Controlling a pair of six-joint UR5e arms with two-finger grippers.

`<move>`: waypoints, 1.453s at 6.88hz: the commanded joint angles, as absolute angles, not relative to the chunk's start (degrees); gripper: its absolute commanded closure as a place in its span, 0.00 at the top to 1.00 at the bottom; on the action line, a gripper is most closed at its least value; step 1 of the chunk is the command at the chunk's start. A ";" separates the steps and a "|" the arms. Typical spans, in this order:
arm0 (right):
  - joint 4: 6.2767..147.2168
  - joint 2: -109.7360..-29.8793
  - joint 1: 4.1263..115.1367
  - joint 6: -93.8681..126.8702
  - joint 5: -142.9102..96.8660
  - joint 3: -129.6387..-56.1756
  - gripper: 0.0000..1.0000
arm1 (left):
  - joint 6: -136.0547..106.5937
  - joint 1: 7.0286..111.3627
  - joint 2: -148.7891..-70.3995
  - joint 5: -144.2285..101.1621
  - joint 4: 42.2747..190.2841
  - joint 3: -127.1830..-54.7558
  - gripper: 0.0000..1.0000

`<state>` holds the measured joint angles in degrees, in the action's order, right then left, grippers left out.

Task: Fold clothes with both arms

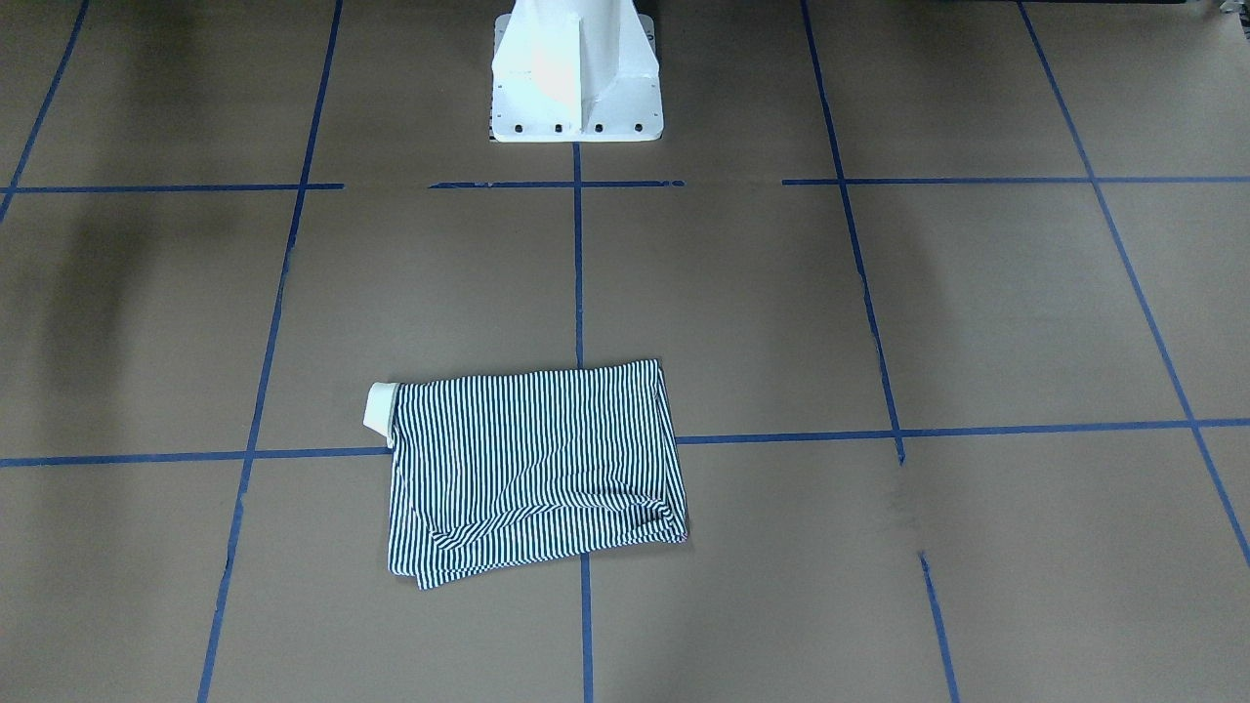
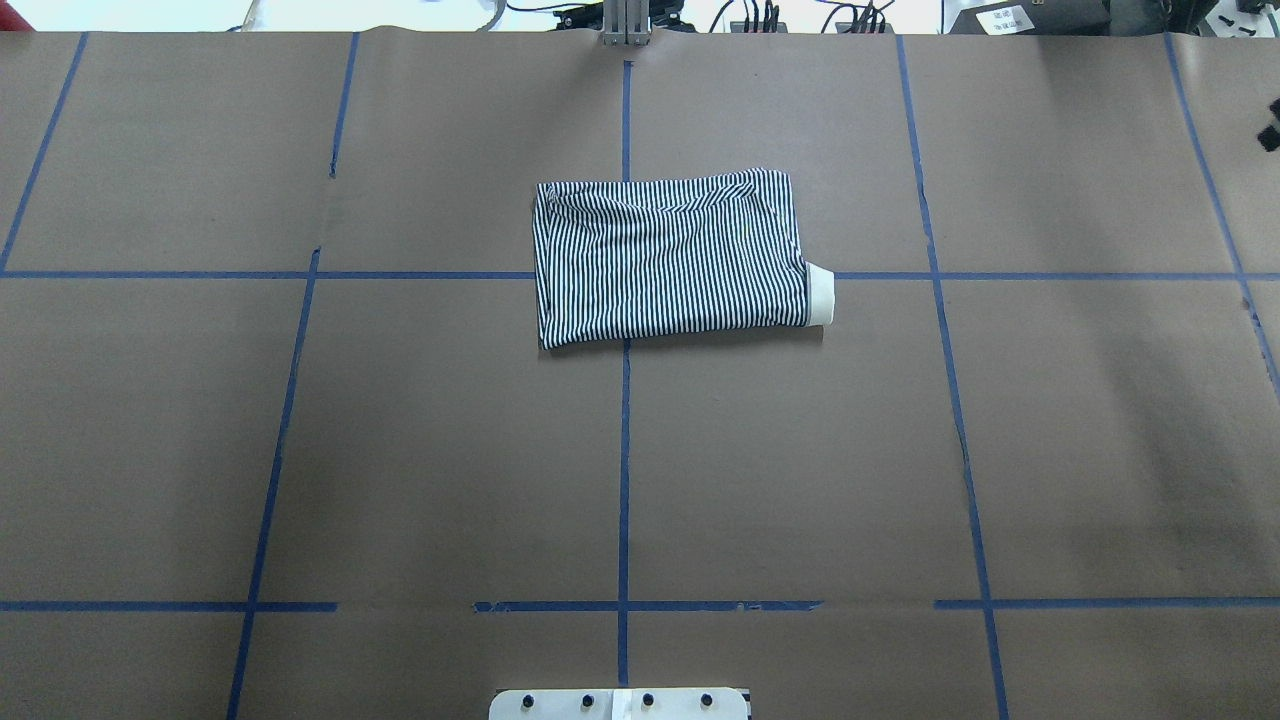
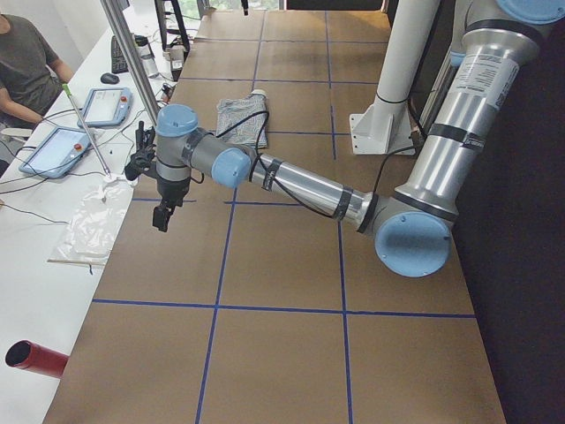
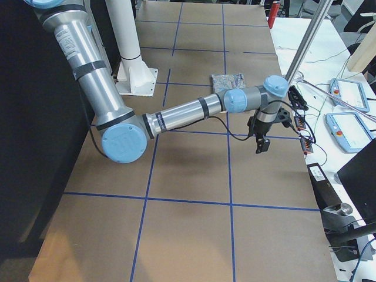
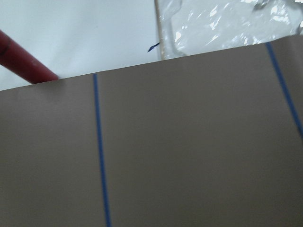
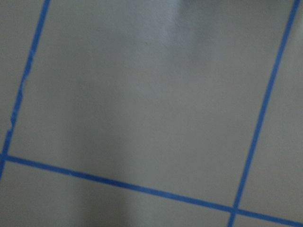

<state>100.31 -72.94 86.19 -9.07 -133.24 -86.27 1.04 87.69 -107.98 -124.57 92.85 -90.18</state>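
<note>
Shirt (image 2: 665, 260): on the table (image 2: 400, 450), at twelve o'clock from my base (image 2: 540, 704).
Collar (image 2: 820, 296): at the shirt's three o'clock end.
My left claw (image 3: 161, 216): over the table at ten o'clock, well apart from the shirt.
My right claw (image 4: 260, 144): at two o'clock, likewise apart.

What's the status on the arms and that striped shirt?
Left gripper and right gripper hang above bare table, open or shut unclear. Striped shirt lies folded, cream collar poking out. Nothing on it.

Overhead cam looks down from behind me, front cam faces me; both catch the shirt (image 2: 670, 255). Side cams watch from each end, wrist cams sit close (mostly brown surface (image 6: 142, 94)).
</note>
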 commanded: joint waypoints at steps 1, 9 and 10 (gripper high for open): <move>100.03 -83.36 93.85 -17.05 -134.91 -89.54 1.00 | 19.38 95.34 -99.98 -125.59 90.26 -91.13 1.00; 99.49 -93.43 94.39 -13.11 -140.62 -93.60 1.00 | -2.26 87.99 -89.04 -132.80 93.08 -96.04 1.00; 98.27 -92.82 94.31 -11.01 -140.62 -93.95 1.00 | -2.11 88.07 -88.16 -132.63 93.08 -96.24 1.00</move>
